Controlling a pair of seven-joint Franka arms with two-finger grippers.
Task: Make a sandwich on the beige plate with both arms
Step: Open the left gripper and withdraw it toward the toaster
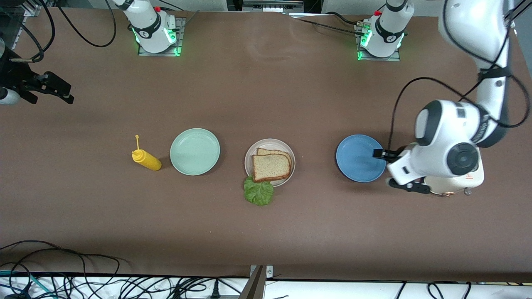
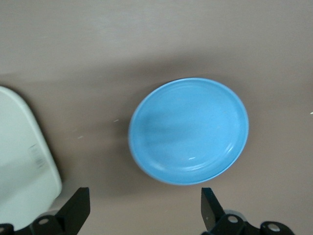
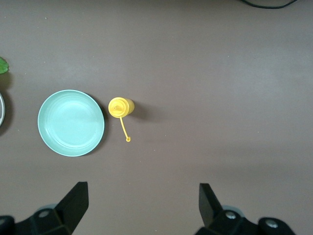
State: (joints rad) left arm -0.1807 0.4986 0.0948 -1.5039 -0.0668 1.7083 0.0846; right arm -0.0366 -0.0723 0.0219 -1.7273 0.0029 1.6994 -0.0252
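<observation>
Tabletop (image 1: pixel 266 232), brown. Beige plate (image 1: pixel 289 151), central, between mint-green plate (image 1: pixel 195 151) and blue plate (image 1: pixel 360 158). Bread slices (image 1: pixel 271 166) stacked on it: light, soft, crumbly; best pinched at crusts. Lettuce leaf (image 1: pixel 258 192) off plate, nearer front camera, touching rim: limp, tearable; best gripped at ruffled edge. Left tool (image 2: pixel 144 211) spread, over blue plate's edge. Right tool (image 3: pixel 142 208) spread, waiting over right arm's end.

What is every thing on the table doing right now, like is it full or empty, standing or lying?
Beige plate: holds two bread slices.
Bread slices: stacked, a bit offset.
Lettuce leaf: half out from under the bread, over the rim onto the table.
Mint-green plate: empty.
Blue plate: empty.
Yellow bottle: standing, cap off on its strap.
Left gripper: jaws open, over the table by the blue plate.
Right gripper: jaws open, empty, waiting.
</observation>
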